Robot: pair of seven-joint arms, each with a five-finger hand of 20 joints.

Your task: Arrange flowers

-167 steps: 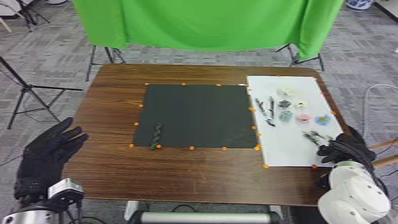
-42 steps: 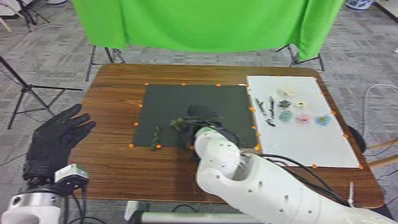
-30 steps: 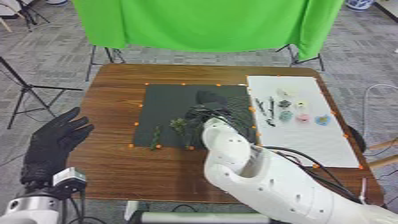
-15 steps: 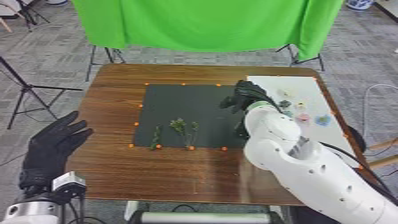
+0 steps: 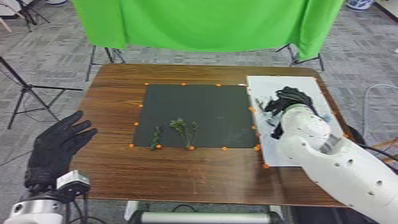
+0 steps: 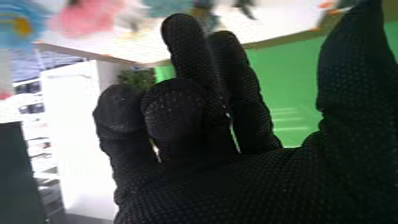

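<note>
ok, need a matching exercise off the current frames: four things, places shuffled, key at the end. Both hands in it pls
Things
1. left hand
2. right hand
3. green sprigs
4. green cloth

Places
A. lying on the near part of the dark mat
B. hanging beyond the far edge of the table
C. over the white sheet
D. to the left of the dark mat

Right pairs: 1-D, 2-C, 3-A, 4-B
</note>
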